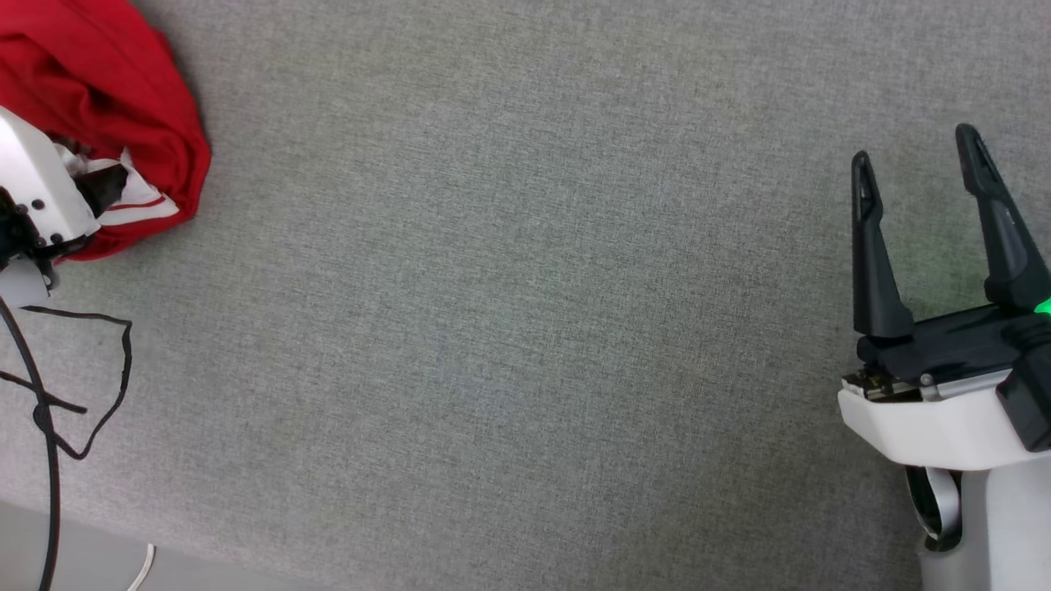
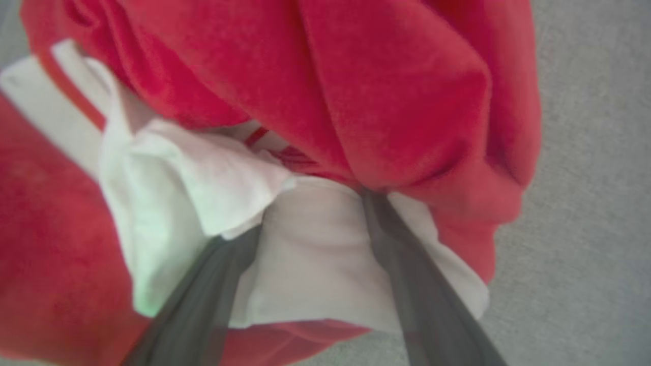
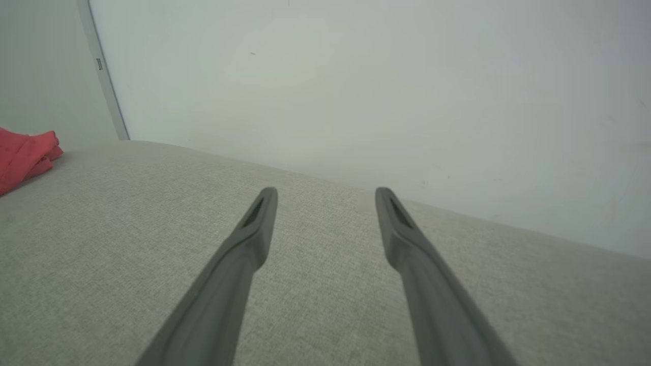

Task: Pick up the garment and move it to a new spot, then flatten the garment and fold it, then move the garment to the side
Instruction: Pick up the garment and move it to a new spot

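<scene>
The garment (image 1: 123, 90) lies bunched in a red heap at the far left top of the grey cloth-covered table (image 1: 525, 312), with a white, red-striped sleeve showing at its near edge. My left gripper (image 1: 105, 187) is pushed into that sleeve. In the left wrist view its two dark fingers (image 2: 203, 290) stand wide apart, my left gripper (image 2: 315, 211) open, tips buried under folds of the garment (image 2: 396, 101) with white sleeve cloth between them. My right gripper (image 1: 914, 148) hovers open and empty at the far right, far from the garment (image 3: 25, 152). Its own view shows my right gripper (image 3: 326, 192) over bare table.
Black cables (image 1: 49, 410) hang in loops at the lower left beside the left arm. The table's near edge (image 1: 98, 533) runs across the bottom left corner. A pale wall (image 3: 356, 76) rises behind the table's far edge.
</scene>
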You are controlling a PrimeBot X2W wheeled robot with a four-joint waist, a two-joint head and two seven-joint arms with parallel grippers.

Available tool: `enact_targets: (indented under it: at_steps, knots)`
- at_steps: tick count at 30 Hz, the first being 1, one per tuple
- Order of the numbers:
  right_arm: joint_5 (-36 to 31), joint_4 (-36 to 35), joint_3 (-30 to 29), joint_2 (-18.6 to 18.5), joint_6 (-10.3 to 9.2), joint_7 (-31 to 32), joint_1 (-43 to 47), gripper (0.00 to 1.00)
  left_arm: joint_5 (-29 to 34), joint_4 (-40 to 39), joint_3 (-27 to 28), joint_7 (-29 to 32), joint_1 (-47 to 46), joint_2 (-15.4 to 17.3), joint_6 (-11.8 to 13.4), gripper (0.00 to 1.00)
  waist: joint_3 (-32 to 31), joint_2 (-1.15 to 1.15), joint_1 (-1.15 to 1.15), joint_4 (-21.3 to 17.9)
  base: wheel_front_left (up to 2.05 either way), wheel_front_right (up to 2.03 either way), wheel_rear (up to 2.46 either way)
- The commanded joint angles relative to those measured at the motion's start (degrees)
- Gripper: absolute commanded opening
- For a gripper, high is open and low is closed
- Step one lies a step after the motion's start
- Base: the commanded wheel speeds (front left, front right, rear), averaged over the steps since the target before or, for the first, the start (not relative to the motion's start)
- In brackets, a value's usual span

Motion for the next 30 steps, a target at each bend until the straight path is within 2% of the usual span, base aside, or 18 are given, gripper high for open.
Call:
enact_targets:
  at_steps: [1, 5, 6, 7, 15, 20, 30]
  knots:
    - [-0.4, -0.3, 0.0, 0.0, -0.04, -0.1, -0.7, 1.0, -0.5, 2.1, -2.2, 1.5, 2.0, -2.4, 0.0, 1.0, 0.3, 0.0, 0.0, -0.2, 0.0, 0.0, 0.0]
    - [0.0, -0.2, 0.2, 0.0, -0.04, -0.1, -1.1, 1.0, -1.1, 3.2, -4.9, 0.6, 2.1, -2.8, 0.0, 1.0, 0.0, 0.0, 0.0, -0.5, 0.0, 0.0, 0.0]
    - [0.2, -0.1, 0.2, 0.0, -0.04, -0.1, -1.0, 1.0, -0.9, 3.1, -5.8, -0.2, 2.1, -2.3, 0.0, 0.37, -0.3, 0.0, 0.0, -0.5, 0.0, 0.0, 0.0]
    - [0.4, -0.1, 0.2, 0.0, -0.04, -0.1, -0.9, 1.0, -0.8, 2.9, -6.2, -1.3, 1.9, -1.8, 0.0, 0.0, -0.7, 0.0, 0.0, -0.5, 0.0, 0.0, 0.0]
    - [2.8, 1.0, 0.3, 0.0, -0.04, -0.1, 0.2, 1.0, -2.0, -0.4, -9.7, -8.5, -1.3, 3.0, 0.0, 0.0, -5.4, 0.0, 0.0, -0.1, 0.0, 0.0, 0.0]
    - [4.6, 1.8, 0.0, 0.0, -0.04, -0.1, 1.6, 1.0, -2.2, -4.9, -14.1, -12.8, -2.9, 6.1, 0.0, 0.0, -9.5, 0.0, 0.0, -0.1, 0.0, 0.0, 0.0]
    - [7.3, 2.8, -1.2, 0.0, -0.04, -0.1, 4.5, 1.0, -0.5, -14.9, -24.3, -19.1, -9.2, 8.9, 0.0, 0.0, -15.7, 0.0, 0.0, -1.5, 0.0, 0.0, 0.0]
